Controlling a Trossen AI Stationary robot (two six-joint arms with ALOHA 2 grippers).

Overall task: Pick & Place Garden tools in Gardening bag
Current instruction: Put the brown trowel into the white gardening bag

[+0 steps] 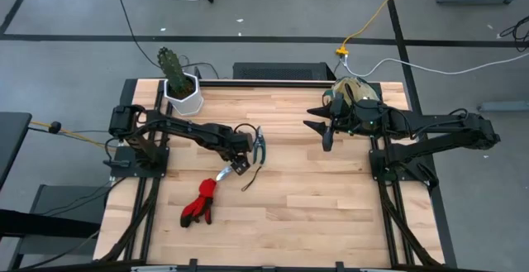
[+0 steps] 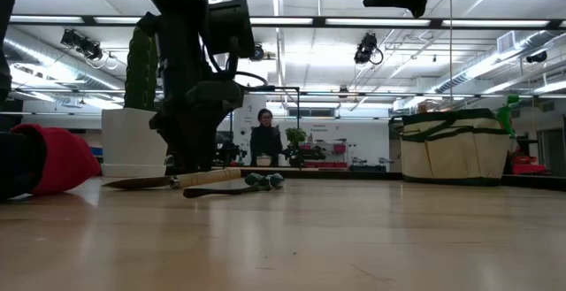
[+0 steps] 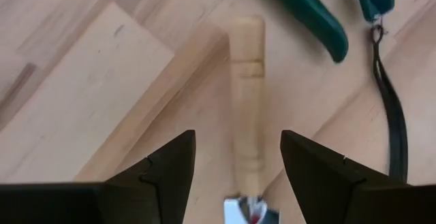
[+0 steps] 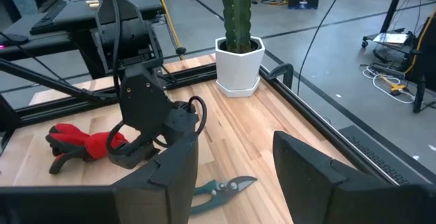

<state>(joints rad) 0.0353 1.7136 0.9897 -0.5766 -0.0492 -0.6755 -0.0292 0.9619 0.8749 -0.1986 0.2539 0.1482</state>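
Note:
The wooden-handled trowel point(image 1: 225, 172) lies flat on the table; its handle point(image 3: 246, 94) runs between the open fingers of my left gripper point(image 3: 238, 157), which stand on either side of it without touching. The green-handled pruning shears point(image 1: 261, 147) and the thin dark cord point(image 3: 393, 118) lie just beyond. The red gloves point(image 1: 201, 202) lie nearer the front edge. The beige bag point(image 1: 352, 97) stands at the far right; it also shows in the low view point(image 2: 455, 146). My right gripper point(image 1: 326, 131) is open and empty, raised in front of the bag.
A white hexagonal pot with a cactus point(image 1: 182, 90) stands at the far left, behind my left arm. A bare stretch of wooden table point(image 1: 331, 198) lies at the middle and front right. A person point(image 2: 264, 141) sits in the room beyond the table.

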